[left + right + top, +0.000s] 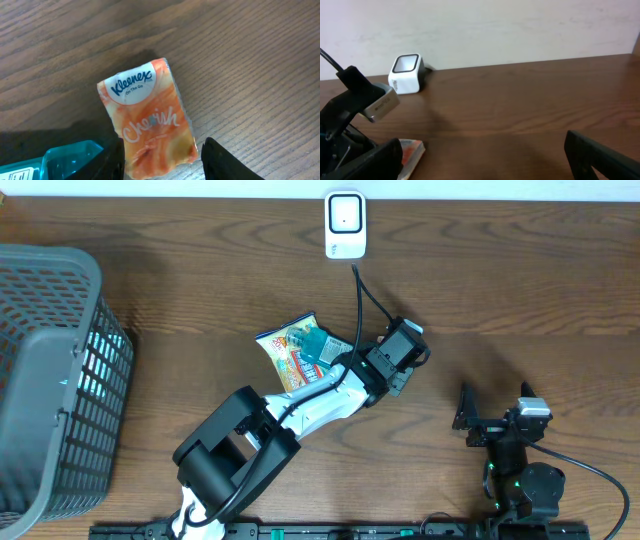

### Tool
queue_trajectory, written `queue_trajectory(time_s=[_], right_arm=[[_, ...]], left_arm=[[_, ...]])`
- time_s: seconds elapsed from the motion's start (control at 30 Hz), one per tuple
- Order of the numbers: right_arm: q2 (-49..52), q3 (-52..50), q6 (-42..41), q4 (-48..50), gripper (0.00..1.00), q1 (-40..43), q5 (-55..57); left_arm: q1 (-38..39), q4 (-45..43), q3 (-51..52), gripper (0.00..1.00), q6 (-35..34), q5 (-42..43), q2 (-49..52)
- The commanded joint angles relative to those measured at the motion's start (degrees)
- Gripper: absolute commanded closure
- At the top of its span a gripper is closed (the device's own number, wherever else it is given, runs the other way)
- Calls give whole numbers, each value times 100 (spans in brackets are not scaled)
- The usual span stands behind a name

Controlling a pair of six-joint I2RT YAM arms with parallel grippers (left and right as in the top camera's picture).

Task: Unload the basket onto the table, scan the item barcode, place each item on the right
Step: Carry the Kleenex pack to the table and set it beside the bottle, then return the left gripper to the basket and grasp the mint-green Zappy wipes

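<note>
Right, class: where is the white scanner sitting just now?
Overhead view: the white scanner stands at the table's far edge, near centre, beyond the colourful packets.

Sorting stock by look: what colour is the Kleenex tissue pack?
Orange and white swirls; the tissue pack shows best in the left wrist view.

Only readable stuff is on the orange tissue pack [147, 117] between the left gripper [164, 159] fingers: "Kleenex" with tiny "On The Go" under it, in a white oval at the end farthest from the gripper, then "Cherish" in white script closer in. The label on the teal thing [70, 155] beside the gripper is unreadable.
</note>
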State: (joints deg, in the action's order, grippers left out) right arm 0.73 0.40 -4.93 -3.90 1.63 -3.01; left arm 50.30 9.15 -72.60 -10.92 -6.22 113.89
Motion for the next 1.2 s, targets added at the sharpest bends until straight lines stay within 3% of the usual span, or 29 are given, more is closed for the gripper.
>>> queue_trajectory(time_s=[0.0, 0.13, 0.4, 0.47, 0.6, 0.83, 1.17], right_arm=[[-9, -9, 74, -20, 1, -50, 9], [-9, -9, 74, -17, 1, -50, 9], [-9, -9, 76, -17, 1, -50, 9], [-9, -9, 74, -20, 1, -50, 9], [-9, -9, 74, -17, 1, -50, 9], [-9, -9, 74, -20, 1, -50, 9], [-9, -9, 74, -20, 1, -50, 9]], left_arm=[[-72, 28, 26, 50, -35, -94, -365], [-205, 243, 26, 41, -35, -101, -1025], [-691, 957, 26, 5, -35, -1152, -2660], [-850, 1141, 26, 0, -37, -1513, -3106], [-1429, 1423, 4, 2, -39, -2048, -4030], [-3694, 2070, -254, 2, -1019, -1856, -5209], [-7488, 2927, -264, 2, -3198, 144, -5416]])
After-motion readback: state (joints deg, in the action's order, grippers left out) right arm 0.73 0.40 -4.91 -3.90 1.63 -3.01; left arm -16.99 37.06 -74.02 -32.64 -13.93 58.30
